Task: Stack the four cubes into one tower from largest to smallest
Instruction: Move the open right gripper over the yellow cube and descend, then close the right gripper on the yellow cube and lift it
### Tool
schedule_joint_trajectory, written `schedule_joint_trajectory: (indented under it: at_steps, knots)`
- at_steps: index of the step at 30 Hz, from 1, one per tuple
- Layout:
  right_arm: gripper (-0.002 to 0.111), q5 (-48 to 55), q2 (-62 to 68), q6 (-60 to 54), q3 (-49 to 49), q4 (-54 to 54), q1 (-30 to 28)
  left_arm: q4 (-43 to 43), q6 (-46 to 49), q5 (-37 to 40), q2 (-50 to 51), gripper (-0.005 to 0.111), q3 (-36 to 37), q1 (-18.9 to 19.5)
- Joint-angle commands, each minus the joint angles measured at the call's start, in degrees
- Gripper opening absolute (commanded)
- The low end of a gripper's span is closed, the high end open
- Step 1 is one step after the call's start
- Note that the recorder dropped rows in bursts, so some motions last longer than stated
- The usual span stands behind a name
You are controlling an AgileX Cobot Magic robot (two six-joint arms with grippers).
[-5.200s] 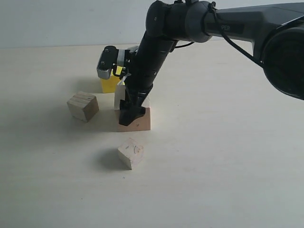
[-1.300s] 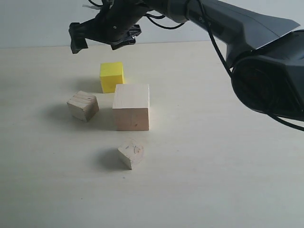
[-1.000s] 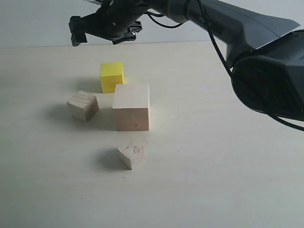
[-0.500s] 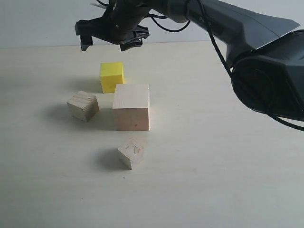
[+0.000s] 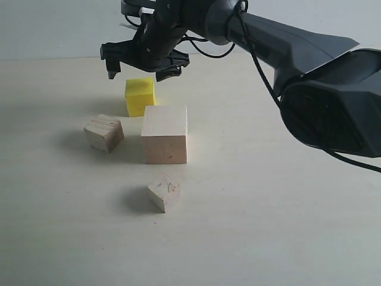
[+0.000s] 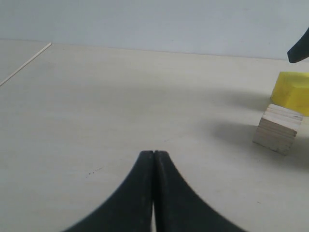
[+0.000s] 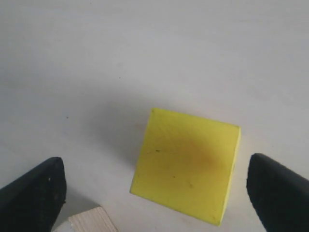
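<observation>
Four cubes rest apart on the table. The large pale wooden cube is in the middle, with the yellow cube just behind it. A small bare wooden cube lies to the left, and the smallest cube, with a knot mark, sits in front. My right gripper hangs open just above the yellow cube, one finger on each side and clear of it. My left gripper is shut on nothing, well above bare table. It faces bare table, with the small wooden cube and the yellow cube only at the right edge of its view.
The pale table stretches wide to the right and front of the cubes. The right arm reaches in from the right above the table's back. The table's edge shows in the left wrist view.
The right gripper has moved up and back, from low at the large wooden cube to just over the yellow cube, still open. None of the cubes has moved.
</observation>
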Motion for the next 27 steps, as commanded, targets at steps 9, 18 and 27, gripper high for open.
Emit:
schedule_joint_trajectory:
  at_steps: [9, 18, 27]
  knots:
    - [0.094, -2.8, 1.99, 1.92, -0.39, -0.04, -0.07, 0.12, -0.02, -0.58, -0.32, 0.0, 0.19, -0.38]
    - [0.094, -4.79, 2.22, 2.32, -0.39, -1.45, -0.07, 0.12, -0.02, -0.58, -0.32, 0.0, 0.19, -0.38]
    - [0.094, -4.79, 2.67, 2.32, -0.39, -1.84, -0.07, 0.12, -0.02, -0.58, -0.32, 0.0, 0.19, -0.38]
